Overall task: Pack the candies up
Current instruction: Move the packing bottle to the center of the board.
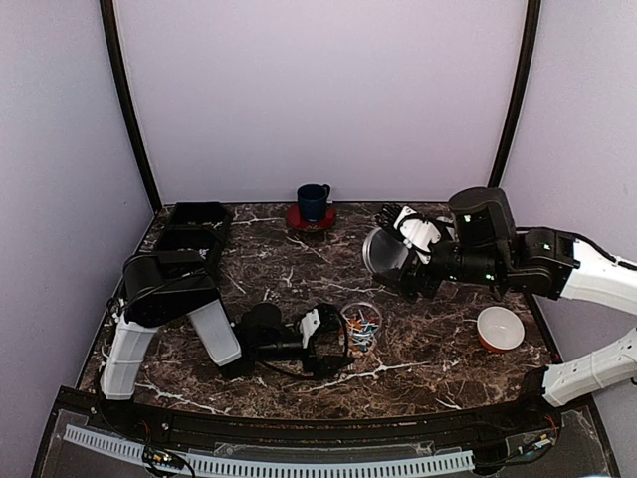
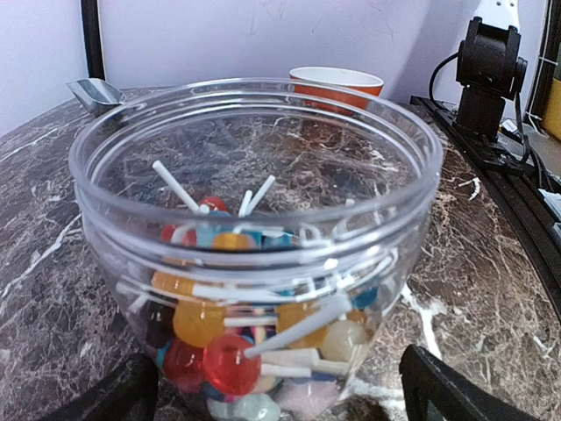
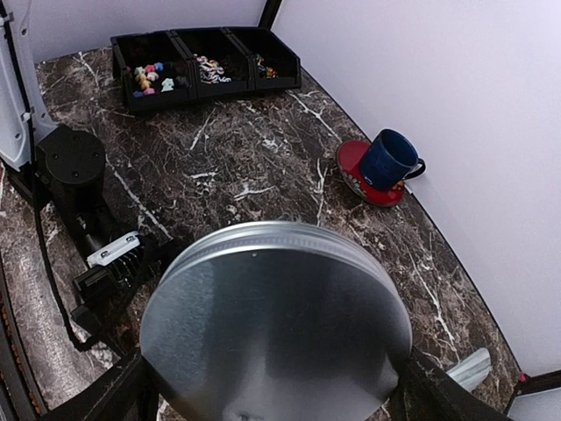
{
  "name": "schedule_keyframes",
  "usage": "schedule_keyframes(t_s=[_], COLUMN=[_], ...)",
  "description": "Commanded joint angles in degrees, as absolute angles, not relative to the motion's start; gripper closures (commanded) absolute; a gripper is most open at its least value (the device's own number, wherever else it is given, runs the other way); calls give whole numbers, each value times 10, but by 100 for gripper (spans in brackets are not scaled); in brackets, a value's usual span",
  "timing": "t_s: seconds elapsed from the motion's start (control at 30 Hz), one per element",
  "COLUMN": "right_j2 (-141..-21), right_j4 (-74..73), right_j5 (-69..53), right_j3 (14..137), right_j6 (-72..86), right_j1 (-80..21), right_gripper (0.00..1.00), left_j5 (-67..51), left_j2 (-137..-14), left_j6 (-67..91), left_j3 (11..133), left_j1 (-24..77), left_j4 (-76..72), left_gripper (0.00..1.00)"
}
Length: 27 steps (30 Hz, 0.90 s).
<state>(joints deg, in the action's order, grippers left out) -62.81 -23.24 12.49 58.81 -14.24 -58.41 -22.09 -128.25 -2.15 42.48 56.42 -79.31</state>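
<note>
Candies (image 2: 230, 346), hard, light and apt to roll, sit in the jar (image 2: 96, 184) near the bench's front edge; better to grip the slick jar's sides. Left hand (image 1: 338, 341) flanks it, wide open. Right hand (image 1: 403, 249) clamps the lid (image 3: 276, 324) aloft.

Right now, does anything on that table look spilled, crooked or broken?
Nothing stands out. The clear jar stands upright with the candies inside, none spilled around it. Its metal lid is off only because the right gripper holds it.
</note>
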Motion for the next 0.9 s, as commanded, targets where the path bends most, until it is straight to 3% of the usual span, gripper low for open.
schedule_keyframes(t_s=[0.0, 0.33, 0.63, 0.87], right_j2=[-646, -683, -720, -743], right_j4=[-278, -344, -382, -410], right_j5=[102, 76, 58, 41], right_j3=[622, 646, 682, 693], right_j6=[-136, -157, -162, -174], right_j1=[-581, -580, -580, -580], right_gripper=[27, 26, 26, 26], left_j5=[-226, -246, -263, -288], left_j2=[-1300, -1347, -1355, -1362], left_j6=[-7, 5, 16, 19], left_j3=[434, 447, 481, 473], left_j1=[561, 559, 558, 558], left_j4=[-832, -899, -847, -869], left_gripper=[1, 4, 4, 13])
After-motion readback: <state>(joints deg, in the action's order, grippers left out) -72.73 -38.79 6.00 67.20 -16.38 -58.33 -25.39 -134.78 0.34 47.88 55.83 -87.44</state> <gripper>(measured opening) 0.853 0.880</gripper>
